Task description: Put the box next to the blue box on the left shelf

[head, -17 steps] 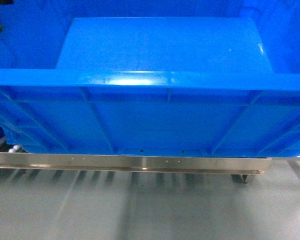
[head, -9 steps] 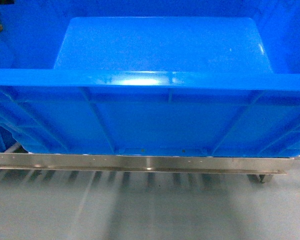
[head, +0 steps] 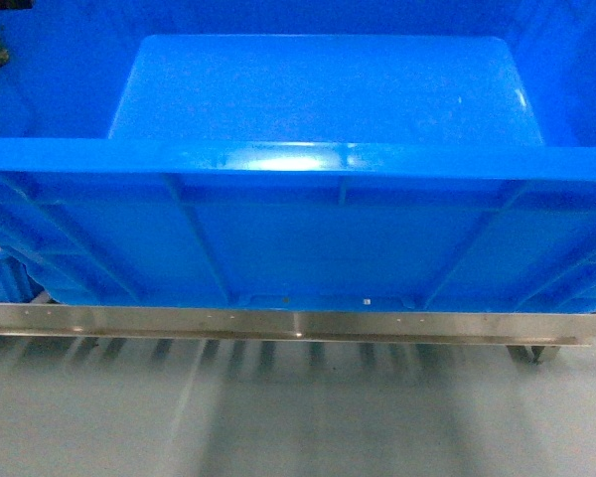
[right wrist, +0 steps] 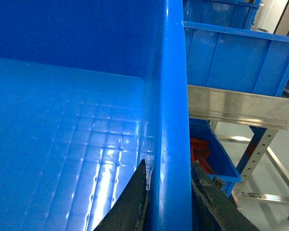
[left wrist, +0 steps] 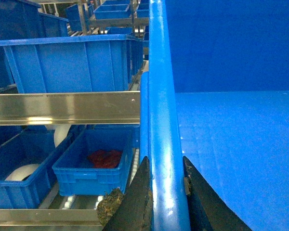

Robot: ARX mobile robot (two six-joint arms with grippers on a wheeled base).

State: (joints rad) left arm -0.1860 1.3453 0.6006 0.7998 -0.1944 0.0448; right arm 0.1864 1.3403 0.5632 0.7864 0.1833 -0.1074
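Box (head: pixel 318 229) long side across head view, both grippers' jaws pinching its rims.

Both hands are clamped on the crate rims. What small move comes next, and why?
Probably back away from the rack with the box. Left hand and right hand each grip a side rim, and in the head view its near wall sits just above the shelf's front metal rail, but it is held in the air in front of the rack.

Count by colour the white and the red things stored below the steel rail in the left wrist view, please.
White things: 2, the second one further back
Red thing: 1, lying in the small blue crate
Total: 3
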